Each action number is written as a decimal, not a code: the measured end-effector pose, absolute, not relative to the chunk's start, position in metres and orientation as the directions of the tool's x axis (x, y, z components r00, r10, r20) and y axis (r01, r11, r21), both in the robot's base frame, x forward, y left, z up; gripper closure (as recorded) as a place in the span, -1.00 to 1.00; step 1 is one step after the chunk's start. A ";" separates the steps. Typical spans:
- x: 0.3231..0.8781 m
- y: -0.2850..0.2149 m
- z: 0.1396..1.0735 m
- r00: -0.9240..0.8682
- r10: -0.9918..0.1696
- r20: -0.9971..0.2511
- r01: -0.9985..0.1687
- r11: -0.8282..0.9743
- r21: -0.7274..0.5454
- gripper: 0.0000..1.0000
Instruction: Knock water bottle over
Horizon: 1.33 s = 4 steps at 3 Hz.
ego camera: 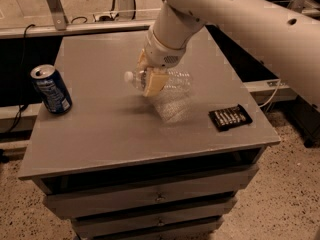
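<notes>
The water bottle (176, 79) is a clear ribbed plastic bottle with a white cap (129, 76). It lies almost level, cap to the left, over the middle of the grey table (100, 129). My gripper (149, 74) comes down from the upper right and straddles the bottle near its neck. One tan finger (155, 82) is in front of the bottle and the other is behind it. The bottle's faint shadow (172, 108) falls on the tabletop below it. The bottle seems to be held just above the surface.
A blue soda can (51, 89) stands upright near the table's left edge. A flat black object (229, 117) lies near the right front corner. The table has drawers (160, 196) below. A floor rail runs behind the table.
</notes>
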<state>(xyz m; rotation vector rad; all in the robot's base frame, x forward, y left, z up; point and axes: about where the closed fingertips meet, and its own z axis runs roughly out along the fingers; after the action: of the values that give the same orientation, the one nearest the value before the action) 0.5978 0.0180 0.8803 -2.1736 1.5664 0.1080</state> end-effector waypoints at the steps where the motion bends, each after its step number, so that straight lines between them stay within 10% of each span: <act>1: 0.583 0.027 0.871 0.385 -0.868 -0.315 -0.910 -0.299 -0.288 -0.28; 3: 0.566 0.034 0.862 0.413 -0.854 -0.318 -0.903 -0.340 -0.261 -1.00; 4: 0.562 0.034 0.863 0.414 -0.848 -0.331 -0.904 -0.342 -0.255 -1.00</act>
<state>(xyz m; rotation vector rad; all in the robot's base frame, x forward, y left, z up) 0.5624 0.0338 0.8627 -2.2792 1.4986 0.1948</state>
